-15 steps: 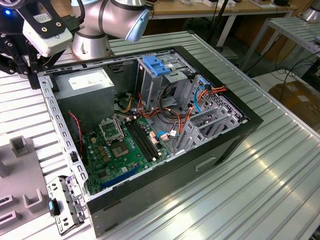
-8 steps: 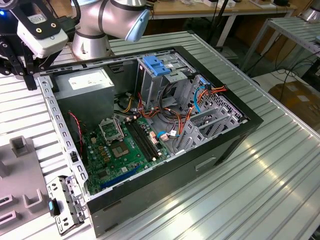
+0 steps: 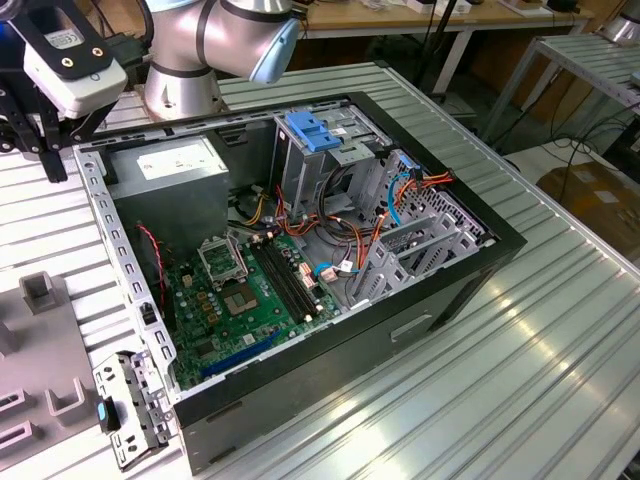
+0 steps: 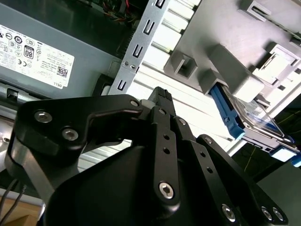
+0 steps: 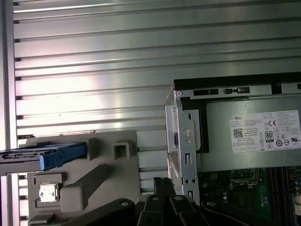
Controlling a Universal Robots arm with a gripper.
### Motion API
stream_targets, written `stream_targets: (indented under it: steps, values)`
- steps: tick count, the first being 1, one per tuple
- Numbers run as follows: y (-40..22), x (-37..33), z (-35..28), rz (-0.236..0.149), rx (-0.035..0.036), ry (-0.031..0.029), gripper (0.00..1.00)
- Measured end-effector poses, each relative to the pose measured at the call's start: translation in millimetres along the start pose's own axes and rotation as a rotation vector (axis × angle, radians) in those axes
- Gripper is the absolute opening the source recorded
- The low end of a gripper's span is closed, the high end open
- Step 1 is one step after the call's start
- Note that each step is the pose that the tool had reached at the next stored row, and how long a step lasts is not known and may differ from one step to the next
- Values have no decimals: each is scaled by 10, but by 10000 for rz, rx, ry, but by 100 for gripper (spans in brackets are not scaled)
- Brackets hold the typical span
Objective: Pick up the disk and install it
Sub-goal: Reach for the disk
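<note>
First wrist view, disk (image 5: pixel 47 156) in grey holder (image 5: pixel 108 165), apart from closed, empty gripper (image 5: pixel 163 181)

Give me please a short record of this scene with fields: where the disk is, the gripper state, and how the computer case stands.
disk: rests in the grey fixture on the table, beside the computer case; not yet picked up
gripper: shut, holding nothing, apart from the disk
computer case: open, motherboard exposed
drive cage: inside the case, blue latch on top
</note>
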State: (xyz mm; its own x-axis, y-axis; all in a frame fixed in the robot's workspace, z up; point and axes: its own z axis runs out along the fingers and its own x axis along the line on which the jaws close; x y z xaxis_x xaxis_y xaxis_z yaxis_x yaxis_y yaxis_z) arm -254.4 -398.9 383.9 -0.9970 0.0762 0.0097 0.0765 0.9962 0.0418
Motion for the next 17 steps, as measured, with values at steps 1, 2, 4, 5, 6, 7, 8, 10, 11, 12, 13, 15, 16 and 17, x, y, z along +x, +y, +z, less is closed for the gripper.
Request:
stream_targets:
  steps: [1,2,4,5,6,7,8,10,11,12,13,15,16,17]
  values:
    - [-1,7,0,1,1,3,11]
    - [-1,17,1,1,1,5,11]
    - [-3,33,2,0,1,6,11]
    - [-4,50,3,0,1,7,11]
    - [-4,76,4,-1,0,6,11]
    - [-3,97,5,0,1,6,11]
    - [0,122,6,1,0,6,11]
    - [15,177,8,1,1,6,11]
    - [24,204,9,0,0,6,11]
    - [37,234,10,-1,1,6,11]
    - [50,262,13,-1,0,5,11]
    - [104,382,28,-1,2,7,11]
    - [118,420,34,1,1,6,11]
    - [130,462,38,2,1,7,11]
